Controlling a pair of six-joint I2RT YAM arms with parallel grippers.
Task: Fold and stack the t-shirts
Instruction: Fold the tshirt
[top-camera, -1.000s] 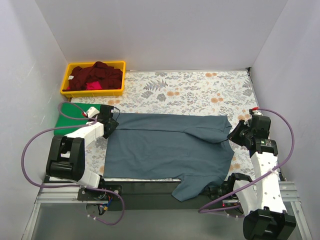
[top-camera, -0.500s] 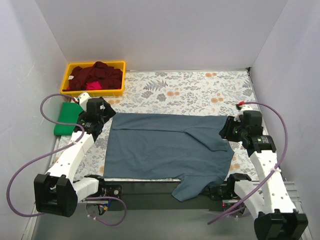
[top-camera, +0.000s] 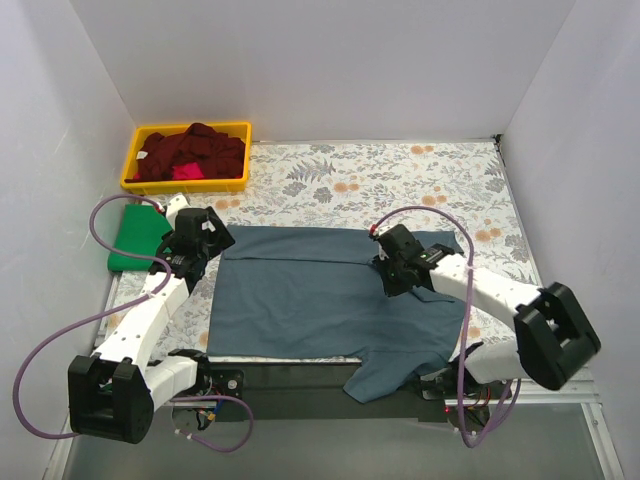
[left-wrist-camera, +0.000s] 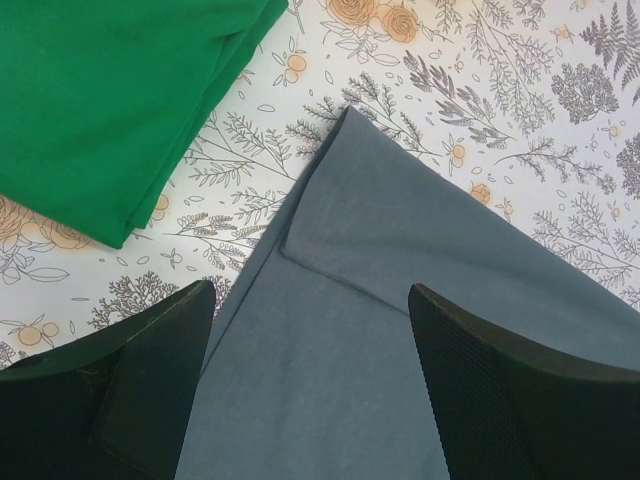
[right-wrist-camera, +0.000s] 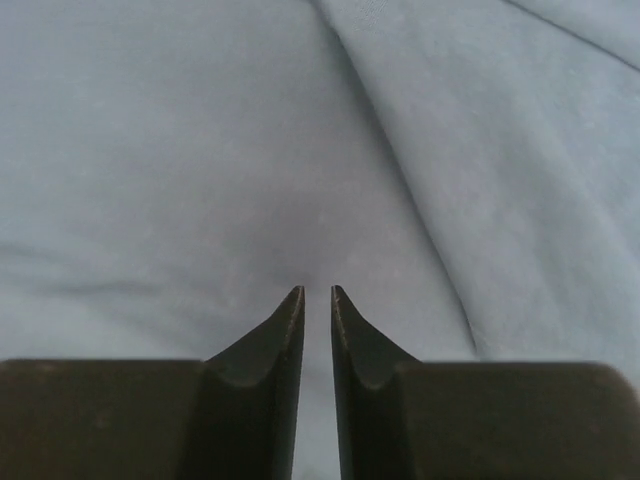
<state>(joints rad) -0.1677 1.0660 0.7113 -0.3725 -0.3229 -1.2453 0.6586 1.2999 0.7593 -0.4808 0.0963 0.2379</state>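
The large slate-blue t-shirt (top-camera: 320, 300) lies spread flat on the floral cloth, one sleeve hanging over the near edge. My left gripper (top-camera: 203, 243) is open well above its far left corner, where the hem (left-wrist-camera: 400, 270) is folded back; the jaws (left-wrist-camera: 310, 300) hold nothing. My right gripper (top-camera: 392, 276) is over the shirt's right middle, beside a diagonal fold (right-wrist-camera: 420, 200). Its fingertips (right-wrist-camera: 316, 292) are nearly together with nothing seen between them. The green t-shirt (top-camera: 135, 238) lies folded at the left edge and also shows in the left wrist view (left-wrist-camera: 110, 100). Dark red (top-camera: 195, 150) and pink (top-camera: 182, 172) shirts lie in the bin.
The yellow plastic bin (top-camera: 133, 184) stands at the far left corner. White walls close in the table on the left, back and right. The floral table cloth (top-camera: 400, 180) lies bare behind the blue shirt. Purple cables loop beside both arms.
My right gripper has swung left from the blue shirt's far right corner to over its right middle. My left gripper has risen above the far left corner.
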